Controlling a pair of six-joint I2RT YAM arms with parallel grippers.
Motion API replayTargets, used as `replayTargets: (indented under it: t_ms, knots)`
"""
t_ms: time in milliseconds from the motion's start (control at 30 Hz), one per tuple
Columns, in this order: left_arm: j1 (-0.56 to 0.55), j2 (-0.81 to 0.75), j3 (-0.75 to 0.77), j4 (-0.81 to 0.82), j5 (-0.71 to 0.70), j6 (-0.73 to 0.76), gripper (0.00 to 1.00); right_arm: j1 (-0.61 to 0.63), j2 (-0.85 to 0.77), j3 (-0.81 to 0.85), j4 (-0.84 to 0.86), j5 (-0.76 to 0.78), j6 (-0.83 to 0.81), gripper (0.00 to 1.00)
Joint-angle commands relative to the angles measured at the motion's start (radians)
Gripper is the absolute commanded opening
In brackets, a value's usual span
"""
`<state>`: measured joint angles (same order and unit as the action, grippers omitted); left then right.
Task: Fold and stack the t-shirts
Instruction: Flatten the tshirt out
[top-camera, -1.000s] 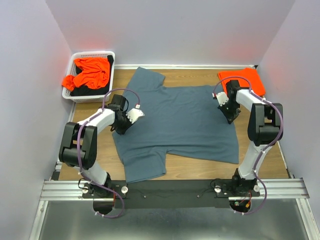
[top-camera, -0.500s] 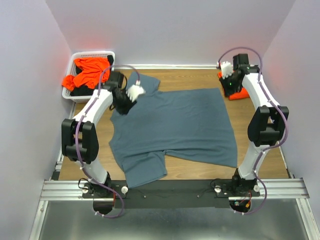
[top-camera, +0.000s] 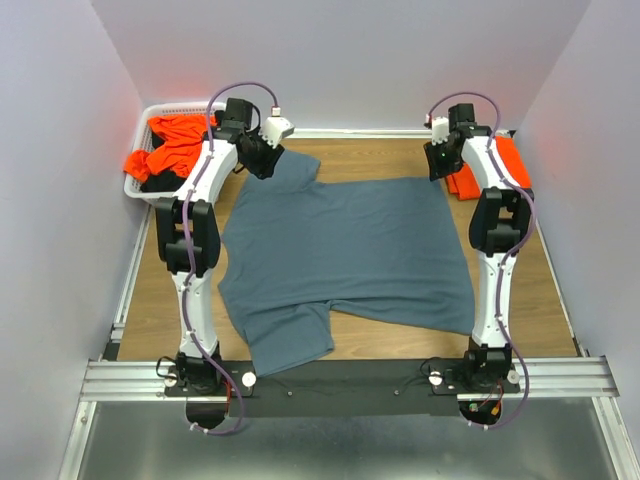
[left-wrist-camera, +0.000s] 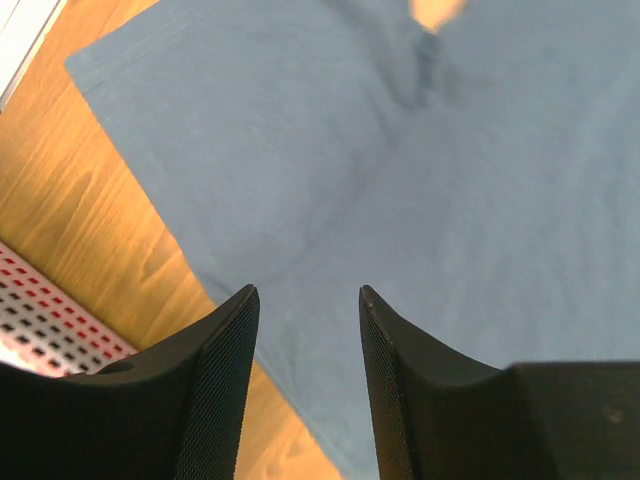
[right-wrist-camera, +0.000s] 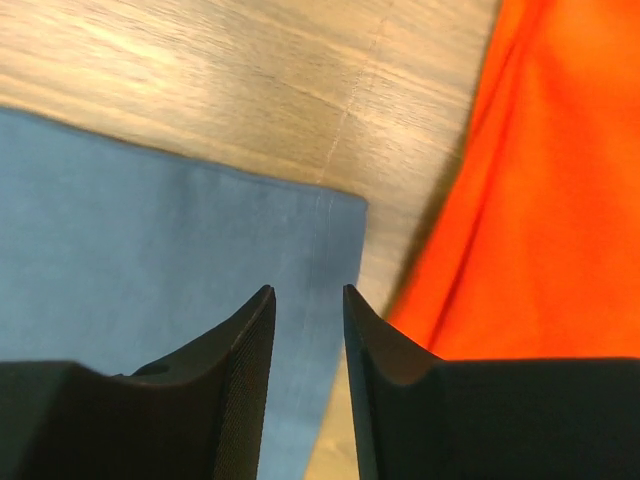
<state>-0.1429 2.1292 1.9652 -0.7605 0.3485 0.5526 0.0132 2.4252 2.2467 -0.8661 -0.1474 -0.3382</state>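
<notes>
I see the left gripper (left-wrist-camera: 307, 292) parted and empty over the blue-grey shirt (top-camera: 340, 250); the right gripper (right-wrist-camera: 308, 290) is parted too, at its corner beside the orange shirt (right-wrist-camera: 540, 200)

— Far left corner?
— White slotted basket (top-camera: 186, 105), sitting on the wooden worktop (top-camera: 380, 155), close against the wall.
— And the near edge?
— Metal rail (top-camera: 130, 376), spanning the full width, bolted across.

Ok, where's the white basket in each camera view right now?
Top external: white basket at the far left, upper part of the picture.
Left wrist: white basket in the lower-left corner, only a slotted patch.
Right wrist: not in it.
Shared landmark: blue-grey t-shirt, in all three views.
</notes>
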Motion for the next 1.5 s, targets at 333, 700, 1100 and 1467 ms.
replayTargets:
  t_ms: [333,700,1100,1467]
  knots:
    - [0.072,0.210,0.199,0.099,0.000,-0.164,0.59,-0.004,0.120,0.070,0.116,0.008,0.093,0.53]
    - [0.077,0.247,0.199,0.127,-0.039,-0.181,0.66,-0.004,0.184,0.079,0.136,0.019,0.100,0.54]
    - [0.086,0.395,0.345,0.138,-0.106,-0.226,0.67,-0.004,0.164,-0.012,0.137,0.000,0.079,0.07]
    - [0.095,0.475,0.411,0.170,-0.175,-0.224,0.67,-0.004,0.149,-0.032,0.136,0.005,0.053,0.01]
